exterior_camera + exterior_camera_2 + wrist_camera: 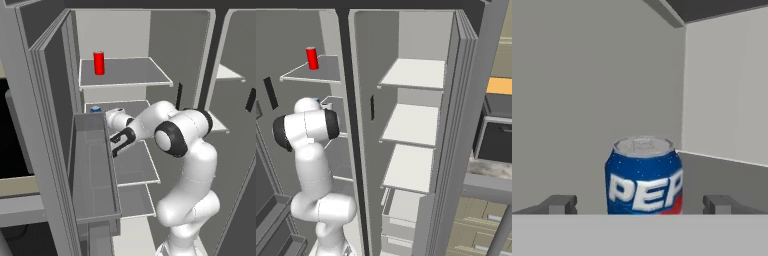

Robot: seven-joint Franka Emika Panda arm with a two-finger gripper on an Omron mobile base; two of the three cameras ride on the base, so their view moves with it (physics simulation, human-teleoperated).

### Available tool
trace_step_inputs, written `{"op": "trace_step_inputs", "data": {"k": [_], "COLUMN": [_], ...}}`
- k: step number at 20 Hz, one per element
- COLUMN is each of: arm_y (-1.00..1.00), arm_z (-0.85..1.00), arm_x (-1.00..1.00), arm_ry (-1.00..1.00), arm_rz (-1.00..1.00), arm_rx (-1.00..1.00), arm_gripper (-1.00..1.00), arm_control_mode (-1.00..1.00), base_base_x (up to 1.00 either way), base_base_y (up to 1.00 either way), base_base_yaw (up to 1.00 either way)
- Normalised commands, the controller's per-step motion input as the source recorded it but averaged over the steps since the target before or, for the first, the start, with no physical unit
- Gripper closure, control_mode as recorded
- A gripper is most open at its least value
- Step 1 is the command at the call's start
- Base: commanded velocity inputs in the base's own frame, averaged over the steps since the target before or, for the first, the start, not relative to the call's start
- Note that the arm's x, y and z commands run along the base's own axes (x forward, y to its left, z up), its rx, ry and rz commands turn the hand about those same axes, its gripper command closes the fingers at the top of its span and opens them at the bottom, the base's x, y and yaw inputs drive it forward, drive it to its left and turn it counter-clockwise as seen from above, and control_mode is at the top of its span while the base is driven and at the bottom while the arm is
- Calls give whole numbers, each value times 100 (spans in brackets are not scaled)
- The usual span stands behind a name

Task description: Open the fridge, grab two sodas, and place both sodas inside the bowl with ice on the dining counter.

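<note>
The fridge (125,72) stands with both doors open. A blue soda can (643,176) stands upright on the second shelf, right in front of my gripper (640,204). The gripper is open, and its two fingertips (559,204) flank the can without touching it. From the left base view the blue can (95,109) peeks out just left of my hand (114,119), deep in the left compartment. The red soda can (99,63) stands upright on the top shelf above, also seen as the red can (312,58). The bowl with ice and the dining counter are out of view.
The open left door's bin (92,170) juts out close beside my forearm. A centre post (348,125) divides the fridge; the right compartment's shelves (411,122) hold nothing. A dark oven (498,135) and a strip of mottled stone top (491,167) lie to the right.
</note>
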Motion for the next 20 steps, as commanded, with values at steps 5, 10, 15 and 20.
{"op": "trace_step_inputs", "data": {"k": [5, 10, 15, 20], "arm_y": [0, 5, 11, 5], "arm_z": [0, -12, -16, -6], "arm_x": [21, 19, 7, 1], "arm_ry": [0, 0, 0, 2], "arm_rz": [1, 1, 3, 1], "arm_rx": [0, 0, 0, 0], "arm_gripper": [-100, 100, 100, 100], "arm_control_mode": [-100, -100, -100, -100], "base_base_x": [0, 0, 0, 0], "base_base_y": [0, 0, 0, 0], "base_base_yaw": [0, 0, 0, 0]}}
